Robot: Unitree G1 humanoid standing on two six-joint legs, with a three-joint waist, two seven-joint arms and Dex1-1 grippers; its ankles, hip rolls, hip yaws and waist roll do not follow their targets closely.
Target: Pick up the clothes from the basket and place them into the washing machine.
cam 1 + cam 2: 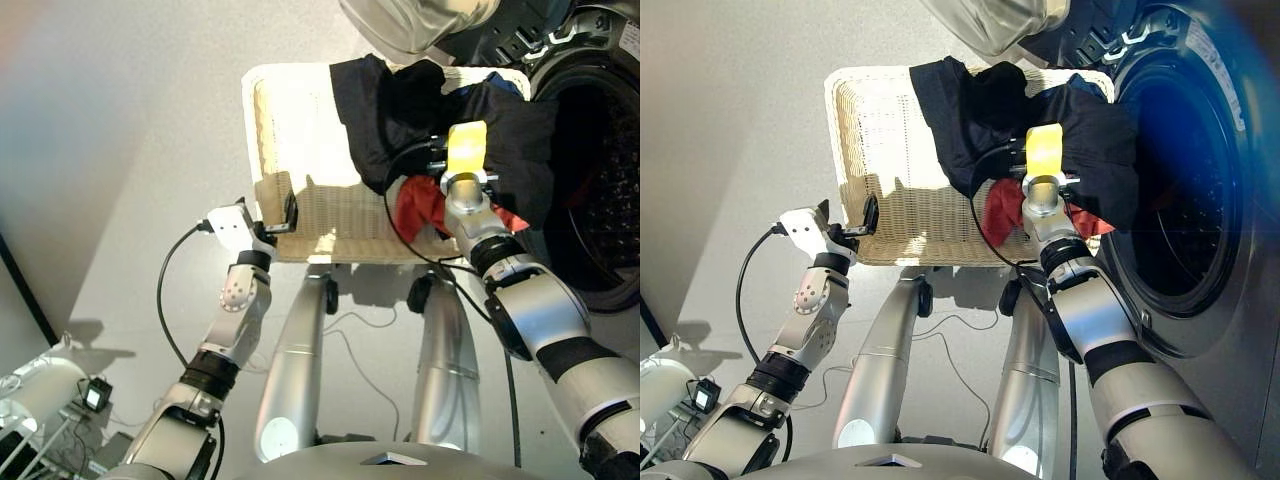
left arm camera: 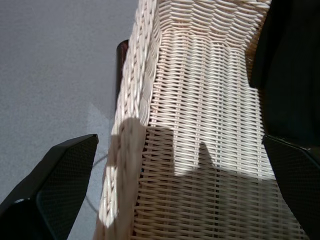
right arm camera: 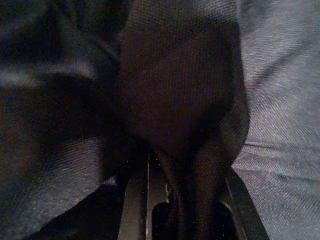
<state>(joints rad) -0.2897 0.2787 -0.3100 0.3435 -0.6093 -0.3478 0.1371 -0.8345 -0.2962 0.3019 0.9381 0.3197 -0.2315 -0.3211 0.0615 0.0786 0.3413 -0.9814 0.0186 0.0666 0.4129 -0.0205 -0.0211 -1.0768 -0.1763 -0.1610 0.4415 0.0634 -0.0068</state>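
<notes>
The clothes (image 1: pixel 440 130) are lying heaped in the right half of the basket (image 1: pixel 300 140), mostly black cloth with a red piece (image 1: pixel 415 205) showing at the near edge and a bit of dark blue at the far right corner. The heap is spilling over the basket's right rim toward the washing machine (image 1: pixel 1200 200), whose round drum opening is standing uncovered just beside the basket on my right.

My right gripper (image 1: pixel 455 160) is buried in the black fabric, and in my right wrist view dark cloth is bunched between my fingers (image 3: pixel 137 195), so I am clamping a fold of the clothes. A black cable (image 1: pixel 395 195) is looping from that wrist across the red piece.

My left gripper (image 1: pixel 280 212) is sitting at the basket's near left corner with its fingers (image 2: pixel 55 190) spread wide, one outside the woven rim and one over the ribbed base, holding nothing. The left half of the basket is showing bare wicker in sunlight. The basket is resting above a grey floor (image 1: pixel 120 150).
</notes>
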